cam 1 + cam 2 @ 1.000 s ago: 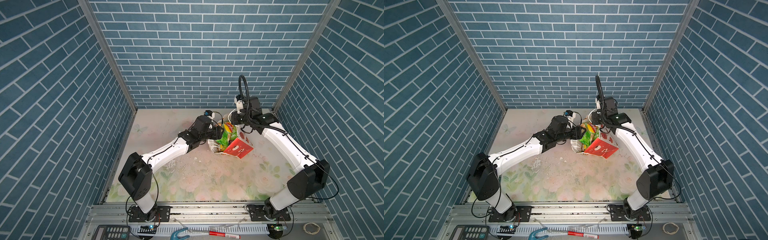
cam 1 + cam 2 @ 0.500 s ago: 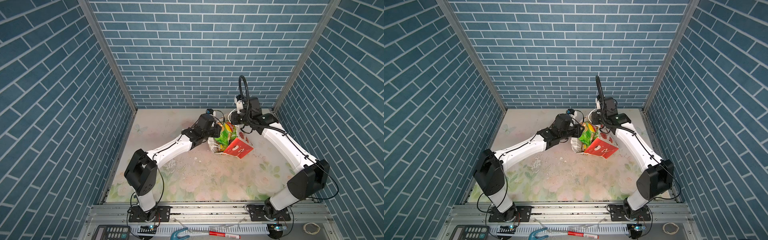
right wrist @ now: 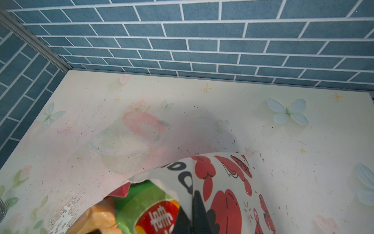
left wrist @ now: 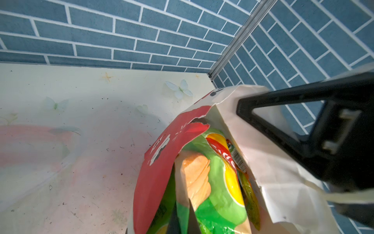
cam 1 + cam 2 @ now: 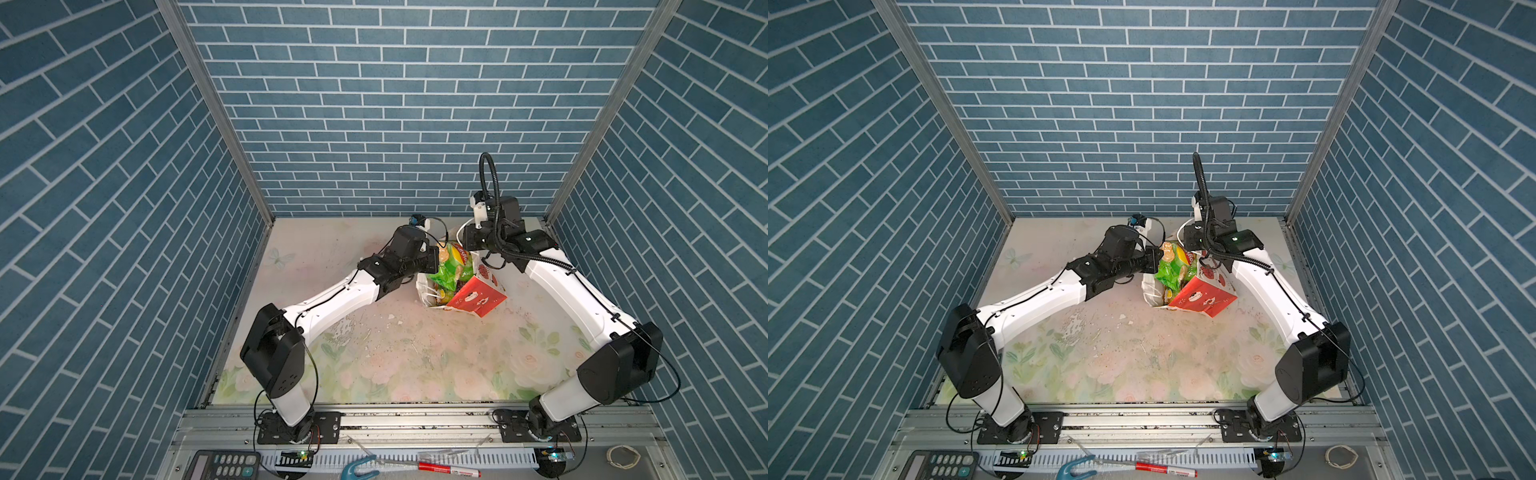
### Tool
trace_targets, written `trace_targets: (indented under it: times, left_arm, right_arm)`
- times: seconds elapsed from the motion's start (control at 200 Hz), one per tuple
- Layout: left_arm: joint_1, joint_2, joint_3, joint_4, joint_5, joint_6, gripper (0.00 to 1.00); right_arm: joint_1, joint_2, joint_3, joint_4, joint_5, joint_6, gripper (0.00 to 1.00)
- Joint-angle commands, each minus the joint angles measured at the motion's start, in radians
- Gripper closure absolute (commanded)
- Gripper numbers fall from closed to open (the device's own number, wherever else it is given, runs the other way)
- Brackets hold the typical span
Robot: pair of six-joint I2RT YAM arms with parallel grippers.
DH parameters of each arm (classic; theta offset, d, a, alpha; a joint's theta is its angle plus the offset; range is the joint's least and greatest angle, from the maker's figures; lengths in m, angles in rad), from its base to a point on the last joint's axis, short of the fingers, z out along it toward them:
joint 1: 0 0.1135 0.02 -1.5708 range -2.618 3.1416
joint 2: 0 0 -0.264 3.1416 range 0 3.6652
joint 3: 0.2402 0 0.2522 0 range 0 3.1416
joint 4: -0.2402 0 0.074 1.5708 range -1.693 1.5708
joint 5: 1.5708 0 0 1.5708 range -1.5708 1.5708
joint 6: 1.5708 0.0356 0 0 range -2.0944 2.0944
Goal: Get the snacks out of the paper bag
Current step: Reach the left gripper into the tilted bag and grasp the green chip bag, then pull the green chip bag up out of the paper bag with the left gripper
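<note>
- Progress check: basically nothing is out yet. In both top views no packet lies loose on the pale floral-print surface (image 5: 395, 357).
- The tall white-and-red paper gift bag (image 5: 478, 299) sits toward the back of the surface, between the two arms. It's tipped over a bit and its torn mouth is open.
- A crinkly green chip packet (image 5: 451, 268) pokes out of that mouth, with its lower part inside the bag.
- The left tool (image 4: 185, 214) is clenched on the green packet's upper end, so I'd say the first pull is just being set up.
- The right tool (image 3: 197, 210) is pinched on the bag's printed wall near the rim, bracing it.
- A yellow-green packet (image 4: 250, 194) is wedged beside the green one. There's more below, but I can't count it.
- So every snack is left to do, I reckon.
</note>
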Motion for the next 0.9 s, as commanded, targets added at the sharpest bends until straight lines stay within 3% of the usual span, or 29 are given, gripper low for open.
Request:
trace_targets:
  times: [0.0, 0.43, 0.895]
  left_arm:
    - [-0.004, -0.055, -0.012, 0.012, -0.007, 0.007, 1.00]
    - [-0.004, -0.155, -0.051, 0.014, -0.035, 0.031, 1.00]
    - [0.002, -0.198, 0.029, -0.082, -0.087, 0.126, 1.00]
  right_arm:
    - [0.007, -0.042, -0.008, 0.038, 0.028, 0.040, 1.00]
    - [0.008, -0.066, -0.039, 0.048, 0.063, 0.042, 1.00]
    - [0.007, -0.142, -0.143, 0.109, 0.116, 0.064, 1.00]
